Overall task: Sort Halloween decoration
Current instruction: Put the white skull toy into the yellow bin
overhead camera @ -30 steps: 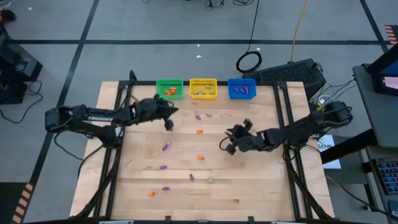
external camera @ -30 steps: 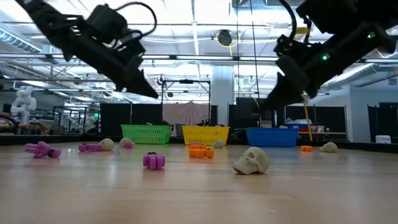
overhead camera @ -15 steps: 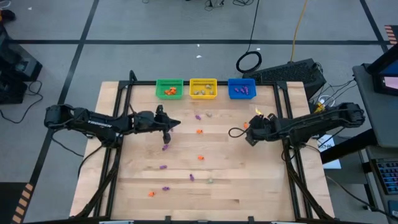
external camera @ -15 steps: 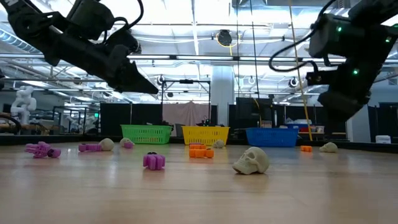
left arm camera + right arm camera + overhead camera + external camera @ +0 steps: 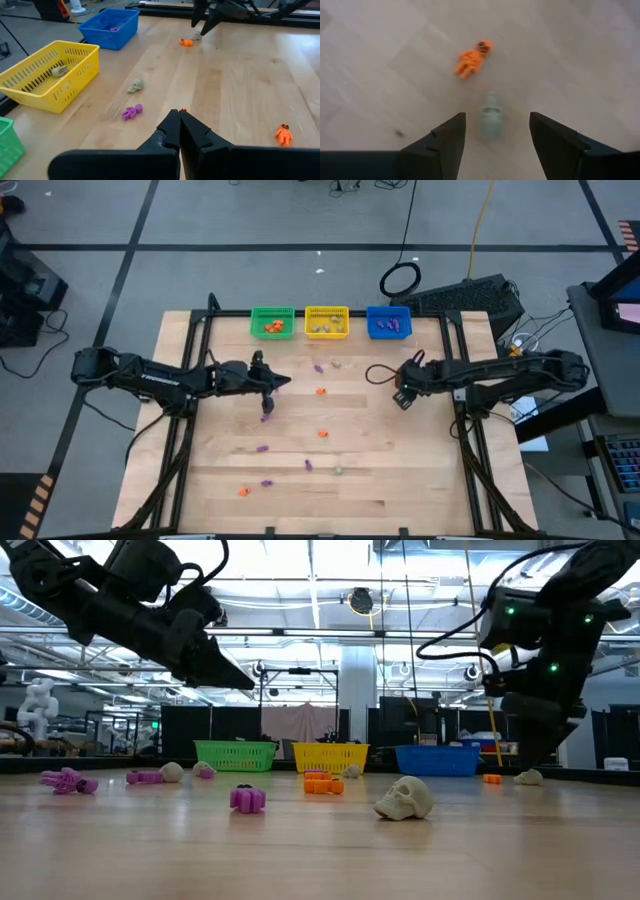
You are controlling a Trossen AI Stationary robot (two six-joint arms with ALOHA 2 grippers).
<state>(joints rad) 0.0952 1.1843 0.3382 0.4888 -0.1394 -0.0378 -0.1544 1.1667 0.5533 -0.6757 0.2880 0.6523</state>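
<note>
Broadly, the pale wooden surface (image 5: 400,480) fills the middle of the high view, its lower right stretch bare and open. Along its top edge sit a green plastic basket (image 5: 272,321), a yellow plastic basket (image 5: 326,321) and a blue plastic basket (image 5: 388,321), side by side. The left gripper (image 5: 266,393) hangs left of centre with fingers clenched together, holding nothing visible. The right gripper (image 5: 400,394) is right of centre, fingers (image 5: 445,142) spread apart above a small pale figurine (image 5: 491,119) and a tiny orange pumpkin-headed figure (image 5: 473,60). Other Halloween trinkets (image 5: 265,449) lie scattered mid-surface and toward the lower left.
</note>
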